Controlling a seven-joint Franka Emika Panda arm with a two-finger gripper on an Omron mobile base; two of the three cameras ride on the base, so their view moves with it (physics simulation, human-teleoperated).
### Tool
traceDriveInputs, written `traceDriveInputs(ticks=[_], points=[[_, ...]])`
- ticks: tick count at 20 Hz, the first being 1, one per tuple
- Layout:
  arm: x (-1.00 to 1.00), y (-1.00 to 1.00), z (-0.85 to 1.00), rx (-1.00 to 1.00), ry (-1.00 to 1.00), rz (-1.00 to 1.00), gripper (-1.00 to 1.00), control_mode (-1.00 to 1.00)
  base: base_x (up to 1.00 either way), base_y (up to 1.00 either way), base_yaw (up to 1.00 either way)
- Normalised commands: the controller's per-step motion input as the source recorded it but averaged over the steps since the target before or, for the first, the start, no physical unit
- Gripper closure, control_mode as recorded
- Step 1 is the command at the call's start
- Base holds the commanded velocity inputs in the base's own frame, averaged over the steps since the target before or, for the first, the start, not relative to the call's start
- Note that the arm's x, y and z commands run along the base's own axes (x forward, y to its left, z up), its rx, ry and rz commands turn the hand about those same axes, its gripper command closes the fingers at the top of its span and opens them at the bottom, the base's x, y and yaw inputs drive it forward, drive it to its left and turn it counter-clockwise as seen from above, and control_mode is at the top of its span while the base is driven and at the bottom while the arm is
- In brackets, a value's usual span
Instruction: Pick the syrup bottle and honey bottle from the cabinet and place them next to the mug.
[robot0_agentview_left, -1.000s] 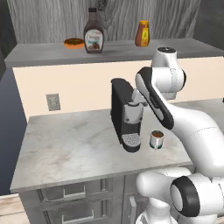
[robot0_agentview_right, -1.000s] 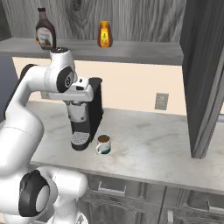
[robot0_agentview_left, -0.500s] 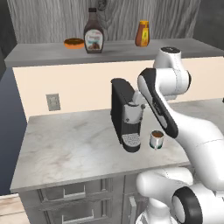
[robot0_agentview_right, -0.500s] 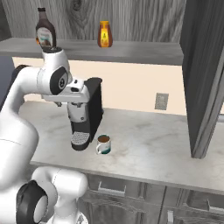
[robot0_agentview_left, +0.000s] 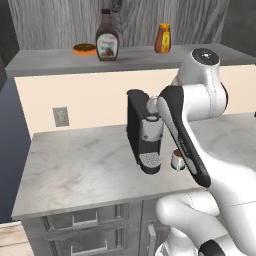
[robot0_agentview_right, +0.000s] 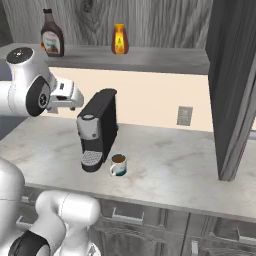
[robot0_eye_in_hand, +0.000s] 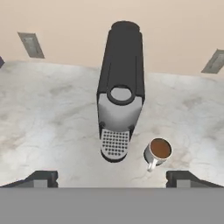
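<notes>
From the left base camera, the arm has swung its upper link further round than a second ago and now folds to the right of the coffee machine, half hiding the mug at about 3 o'clock of the machine on the marble tabletop. Above, on the cabinet ledge, the syrup bottle stands upright with a doughnut at its 9 o'clock and the honey bottle well apart at its 3 o'clock; neither has been touched.

From the right base camera, the white hand has shifted to the 9 o'clock side of the machine, above the tabletop. The mug sits just beside the machine's base at 4 o'clock, coffee still in it. The two bottles stand on the ledge at 11 and 12 o'clock of the frame.

From the hand camera, looking straight down, the claw has sprung from closed to fully spread within the last second, its two fingertips standing wide at the bottom edge with nothing between them. Machine and mug lie below, the mug at 4 o'clock of the drip tray.

The opened claw and the rising arm suggest the first reach toward the ledge is only beginning; both bottles remain to be fetched.
</notes>
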Motion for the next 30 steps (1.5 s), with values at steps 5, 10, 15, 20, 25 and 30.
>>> traceDriveInputs(ticks=[5,10,15,20,25,30], points=[[-0.02,0.04,0.93,0.06,-0.21,0.03,-1.00,-1.00,0.00,0.00,0.00],[0.00,0.00,0.74,0.13,-0.25,0.07,-1.00,-1.00,0.00,0.00,0.00],[0.00,0.00,0.70,0.19,-0.10,0.17,-1.00,-1.00,0.00,0.00,0.00],[0.10,0.00,0.35,0.17,-0.12,0.25,-1.00,-1.00,0.00,0.00,0.00],[0.40,0.04,0.03,0.08,-0.21,0.24,-1.00,-1.00,0.00,0.00,0.00],[0.64,0.28,0.00,0.00,-0.21,0.04,-1.00,-1.00,0.00,0.00,0.00]])
